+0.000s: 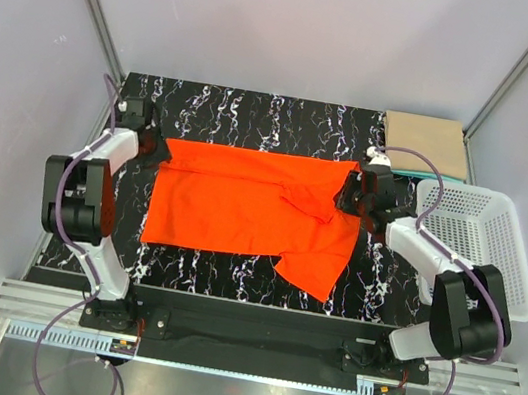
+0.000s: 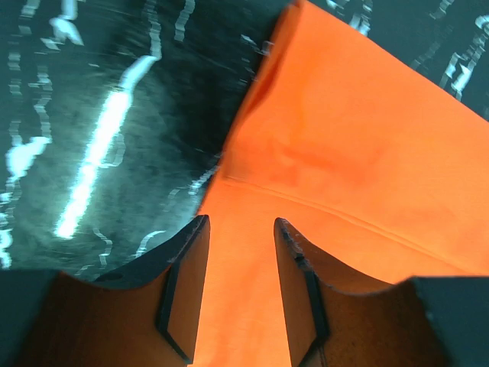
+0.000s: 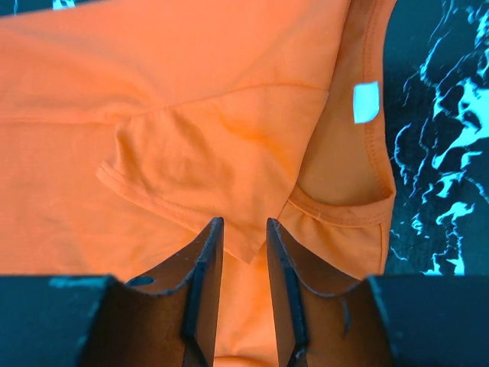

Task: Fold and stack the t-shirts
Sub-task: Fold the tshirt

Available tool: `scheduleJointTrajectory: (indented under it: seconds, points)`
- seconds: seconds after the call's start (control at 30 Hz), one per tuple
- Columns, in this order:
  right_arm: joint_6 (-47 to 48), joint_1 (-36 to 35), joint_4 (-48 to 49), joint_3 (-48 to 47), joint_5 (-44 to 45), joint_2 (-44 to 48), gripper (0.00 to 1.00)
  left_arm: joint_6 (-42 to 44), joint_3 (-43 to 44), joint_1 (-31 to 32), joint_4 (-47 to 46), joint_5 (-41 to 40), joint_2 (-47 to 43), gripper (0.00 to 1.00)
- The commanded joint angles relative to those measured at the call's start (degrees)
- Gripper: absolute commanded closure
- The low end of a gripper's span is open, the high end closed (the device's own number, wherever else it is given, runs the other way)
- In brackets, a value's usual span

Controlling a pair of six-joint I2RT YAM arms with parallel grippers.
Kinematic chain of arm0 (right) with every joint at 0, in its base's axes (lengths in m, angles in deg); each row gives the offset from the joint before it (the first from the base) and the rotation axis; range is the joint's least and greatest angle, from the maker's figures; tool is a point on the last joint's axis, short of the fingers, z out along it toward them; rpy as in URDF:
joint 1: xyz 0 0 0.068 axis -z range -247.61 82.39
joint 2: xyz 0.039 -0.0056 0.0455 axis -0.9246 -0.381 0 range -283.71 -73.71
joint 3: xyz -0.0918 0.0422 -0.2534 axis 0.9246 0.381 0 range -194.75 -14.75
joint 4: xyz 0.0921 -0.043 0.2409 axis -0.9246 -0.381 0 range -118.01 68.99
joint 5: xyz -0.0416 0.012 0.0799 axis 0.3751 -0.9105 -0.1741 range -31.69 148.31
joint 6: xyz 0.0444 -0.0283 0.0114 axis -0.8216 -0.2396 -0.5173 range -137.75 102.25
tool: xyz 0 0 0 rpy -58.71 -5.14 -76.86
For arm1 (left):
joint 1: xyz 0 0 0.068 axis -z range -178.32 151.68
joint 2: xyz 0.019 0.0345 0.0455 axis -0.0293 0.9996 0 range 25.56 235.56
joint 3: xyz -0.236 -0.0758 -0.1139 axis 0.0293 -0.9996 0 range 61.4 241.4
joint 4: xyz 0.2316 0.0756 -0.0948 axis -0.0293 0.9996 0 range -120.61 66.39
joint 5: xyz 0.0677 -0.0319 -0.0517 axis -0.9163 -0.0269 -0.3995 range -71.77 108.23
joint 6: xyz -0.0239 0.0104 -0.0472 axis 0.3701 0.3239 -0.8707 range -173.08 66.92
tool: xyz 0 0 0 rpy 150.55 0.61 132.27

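**Orange tee mid-fold, both sets of fingers parted**

The orange-red t-shirt (image 1: 242, 209) lay spread across the centre of the black marbled surface (image 1: 257, 115). One sleeve was tucked in and the other trailed toward lower right. The left gripper (image 2: 242, 229) sat at the shirt's left edge, fingers apart over the cloth, nothing pinched. The right gripper (image 3: 244, 225) sat by the collar near the neck label (image 3: 366, 102), fingers narrowly apart, also unclamped.

The cloth looked light & limp, and would prob. drag and wrinkle. Best taken at hems or corners, pinching all layers.

Upper right: the tan t-shirt (image 1: 425, 143), folded, lay on the teal t-shirt (image 1: 447, 176), well apart from the orange. The white mesh basket (image 1: 522, 261), right of frame beside the right arm, could crowd a carry to that stack.
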Motion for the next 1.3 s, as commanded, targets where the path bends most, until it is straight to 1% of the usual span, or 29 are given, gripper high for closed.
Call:
scheduleJointTrajectory:
  seconds: [0.0,0.1,0.17,0.27,0.33,0.37,0.4,0.47,0.53,0.57,0.67,0.7,0.73,0.77,0.8,0.83,0.87,0.93,1.0,1.07,1.17,1.27]
  points:
    - [-2.0,-0.4,-5.1,-5.4,3.1,0.6,0.64,0.3,2.7,3.0,-1.3,2.9,-1.1,0.55]
    - [-2.2,-0.4,-6.3,-8.1,3.6,-2.9,0.61,0.2,4.6,4.4,-1.1,5.8,0.1,0.54]
    - [-1.9,-0.4,-6.6,-9.2,1.8,-5.1,0.61,0.1,5.2,4.8,-1.2,7.4,1.4,0.53]
    - [-3.6,-0.4,-6.6,-9.2,-0.2,-7.3,0.61,0.3,7.2,4.8,0.7,6.0,3.7,0.53]
    - [-5.5,-0.4,-7.6,-9.2,1.6,-8.3,0.62,0.5,9.2,4.8,2.1,3.9,5.3,0.52]
    - [-5.9,-0.4,-7.7,-9.2,4.4,-8.8,0.61,0.5,10.0,4.7,3.6,3.2,6.7,0.52]
    - [-5.9,-0.2,-7.1,-9.2,5.1,-9.0,0.60,0.4,11.2,4.7,4.1,2.7,7.4,0.52]
    - [-6.2,0.9,-6.6,-10.7,5.6,-10.4,0.58,0.1,11.6,4.9,3.6,4.6,7.6,0.52]
    - [-7.5,3.2,-8.8,-13.4,4.9,-11.9,0.57,-0.5,10.0,5.5,1.8,8.0,5.2,0.51]
    - [-8.2,4.6,-9.1,-13.8,4.8,-12.0,0.53,-0.5,9.3,8.0,1.4,8.8,4.4,0.50]
    - [-8.6,6.6,-7.1,-13.6,2.1,-12.5,0.50,-2.1,7.6,13.6,-0.2,10.7,1.6,0.49]
    - [-9.2,7.4,-6.6,-13.6,0.7,-13.0,0.50,-2.8,4.7,15.0,-2.2,13.7,0.7,0.48]
    - [-9.5,9.6,-5.7,-14.1,-3.1,-13.5,0.50,-4.5,2.9,16.6,-4.8,14.9,-1.1,0.47]
    - [-9.7,10.5,-5.1,-14.3,-4.7,-14.8,0.50,-5.6,-0.2,19.8,-9.2,15.5,-1.9,0.45]
    - [-9.7,11.2,-4.2,-14.3,-6.4,-15.3,0.51,-6.4,-1.4,21.4,-11.7,16.4,-2.4,0.44]
    - [-9.5,12.4,-2.2,-14.4,-9.8,-15.9,0.52,-8.0,-2.2,22.9,-13.9,19.1,-2.6,0.43]
    - [-9.1,12.7,-1.1,-14.4,-11.6,-16.6,0.53,-9.0,-2.6,25.5,-16.8,20.0,-2.3,0.43]
    - [-7.9,13.6,2.0,-15.0,-15.3,-17.8,0.53,-11.6,-2.9,28.7,-20.6,22.8,-0.7,0.42]
    - [-8.0,14.4,2.9,-15.5,-16.7,-18.9,0.52,-13.1,-1.9,30.4,-21.5,23.9,0.9,0.42]
    - [-8.4,15.4,4.5,-16.5,-19.9,-21.1,0.52,-13.7,-0.3,32.8,-21.0,23.0,2.8,0.41]
    - [-9.1,15.6,5.7,-18.4,-22.1,-24.0,0.49,-13.8,1.9,35.1,-19.0,21.5,5.8,0.41]
    - [-9.0,15.7,7.1,-19.6,-23.6,-26.2,0.49,-14.7,2.0,36.0,-20.0,21.6,8.2,0.40]
